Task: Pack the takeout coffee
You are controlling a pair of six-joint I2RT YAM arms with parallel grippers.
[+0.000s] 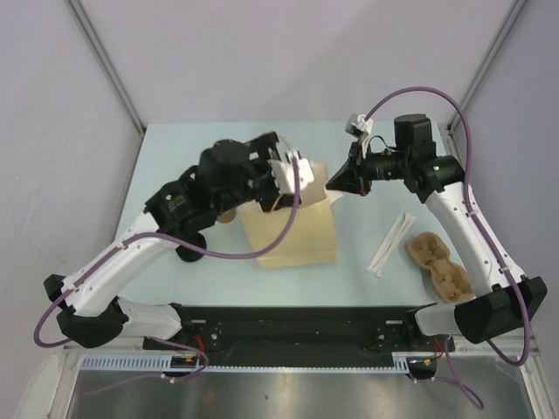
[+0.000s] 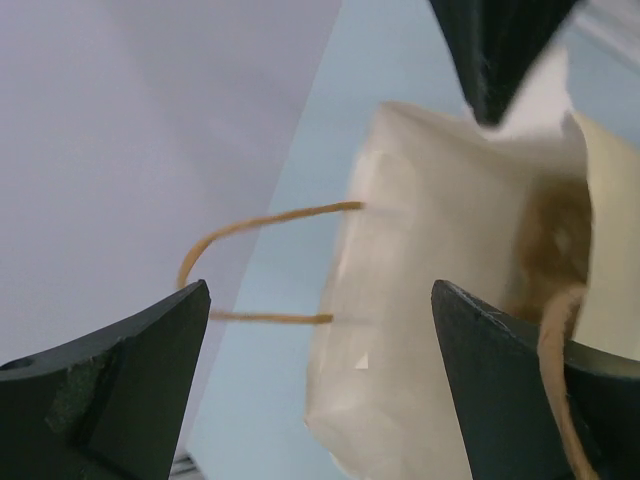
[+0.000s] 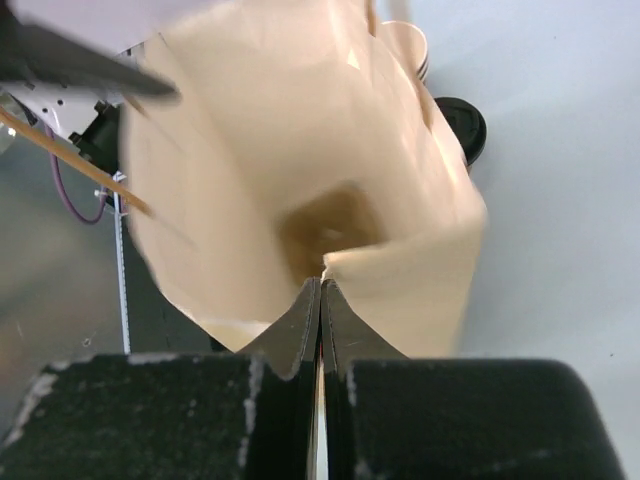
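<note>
Two arms meet at the tall tan paper bag (image 1: 293, 231), which sits on the table (image 1: 367, 288) between them with its mouth open. The right end effector (image 3: 320, 285) is closed tight on the bag's rim, the paper edge nipped between its fingers. The left end effector (image 2: 320, 295) is spread wide at the opposite side of the mouth, near a string handle (image 2: 250, 228), and grips nothing.

Something brown, likely the takeout coffee in its tray, is already inside the bag. On the table just beyond the bag's left side are small stacked tan kraft cups (image 3: 402, 40) with the white inside visible, and a round black lid (image 3: 462, 125) just beside them. Whether that lid caps another cup I cannot tell. From above, the left arm hides most of this.

Well to the right lie a brown pulp cup tray (image 1: 441, 266) and a few white sticks (image 1: 390, 243).
</note>
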